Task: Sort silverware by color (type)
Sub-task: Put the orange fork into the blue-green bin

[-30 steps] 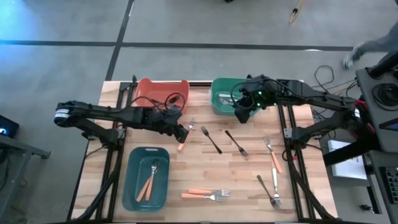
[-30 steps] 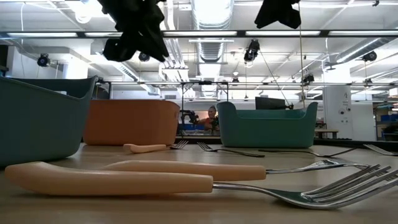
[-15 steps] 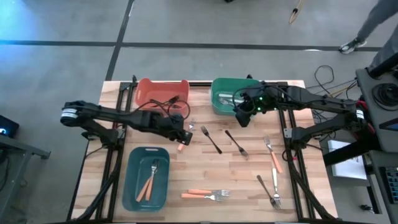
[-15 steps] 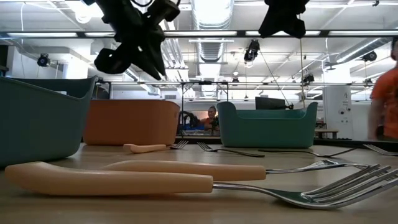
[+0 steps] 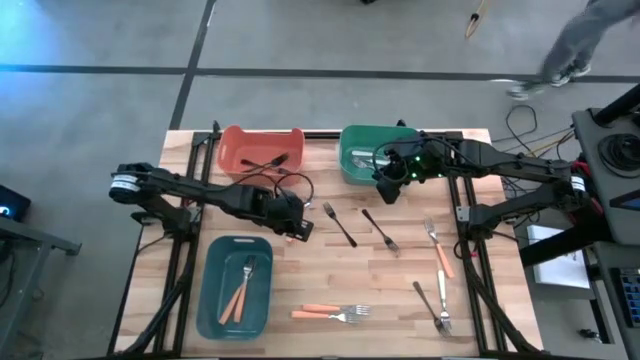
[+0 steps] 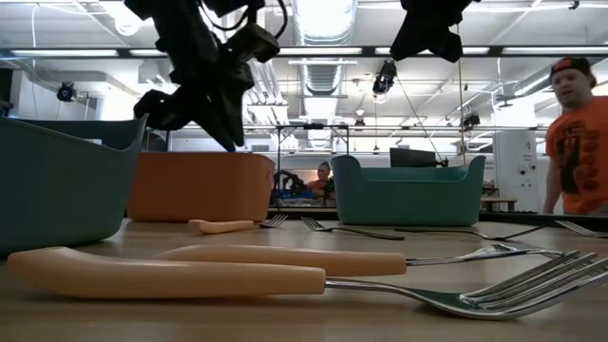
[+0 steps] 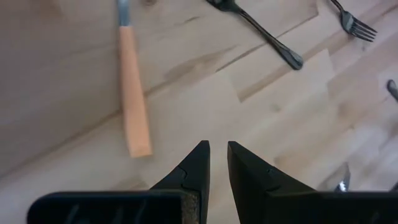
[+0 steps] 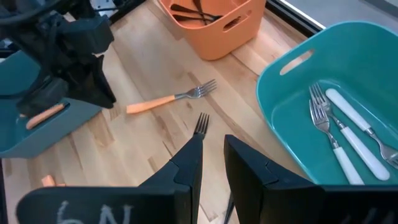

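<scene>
1. The step in hand looks like a pickup of the orange-handled fork (image 7: 132,93) lying on the table (image 5: 400,300) between the orange bin (image 5: 260,150) and the blue tray (image 5: 236,286). The left pincer (image 7: 217,163) hovers just beside the fork's handle end, its fingers drawn narrow with a thin gap, holding nothing.
2. The right pincer (image 8: 213,160) hangs by the teal bin (image 5: 365,152), at about 1 o'clock from the table's centre, also narrow and empty.
3. The next move probably calls for the left pincer to spread, shift over the orange handle, descend and close, then carry the fork to the blue tray at 7 o'clock, where two orange-handled pieces (image 5: 238,292) already lie.
4. Still loose on the table: two black forks (image 5: 340,223) near centre, more orange-handled forks (image 5: 330,311) at 6 o'clock, and mixed pieces (image 5: 436,270) around 4 o'clock.
5. The left wrist view shows the gap between fingers and handle, which the high view hides under the arm.
6. The right wrist view shows white-handled forks (image 8: 348,134) inside the teal bin and black pieces in the orange bin; the low view cannot see into either.
7. The low view alone shows a person (image 6: 574,133) in an orange shirt beyond the table.
</scene>
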Motion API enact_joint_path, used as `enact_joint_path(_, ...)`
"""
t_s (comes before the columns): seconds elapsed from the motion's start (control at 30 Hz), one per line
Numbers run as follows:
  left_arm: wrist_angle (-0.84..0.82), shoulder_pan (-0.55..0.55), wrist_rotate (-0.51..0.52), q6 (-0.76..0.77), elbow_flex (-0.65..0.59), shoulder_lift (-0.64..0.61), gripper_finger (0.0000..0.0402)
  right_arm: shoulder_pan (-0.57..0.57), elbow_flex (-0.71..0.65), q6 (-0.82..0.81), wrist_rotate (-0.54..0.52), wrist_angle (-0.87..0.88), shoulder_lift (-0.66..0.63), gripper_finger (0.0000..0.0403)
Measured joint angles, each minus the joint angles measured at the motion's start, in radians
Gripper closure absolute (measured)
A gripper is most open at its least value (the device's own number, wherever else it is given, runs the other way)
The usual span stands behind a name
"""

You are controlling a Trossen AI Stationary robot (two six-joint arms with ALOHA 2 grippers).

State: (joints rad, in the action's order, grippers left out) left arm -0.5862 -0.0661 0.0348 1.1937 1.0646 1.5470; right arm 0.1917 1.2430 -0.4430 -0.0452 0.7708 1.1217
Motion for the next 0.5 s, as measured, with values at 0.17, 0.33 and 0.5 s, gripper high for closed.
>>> enact_joint_path(0.17,-0.027,-0.008,0.002,-0.072,0.113,0.079,0.0362,0.000,-0.001,0.001,0.000,0.000,0.000,0.0344)
enact_joint_path(0.33,-0.221,-0.005,0.029,-0.186,0.289,0.209,0.0362,0.000,-0.002,0.001,0.000,0.001,0.000,0.0344)
enact_joint_path(0.5,-0.308,-0.005,0.031,-0.260,0.370,0.305,0.0362,0.000,-0.002,0.003,0.000,0.001,0.000,0.0344)
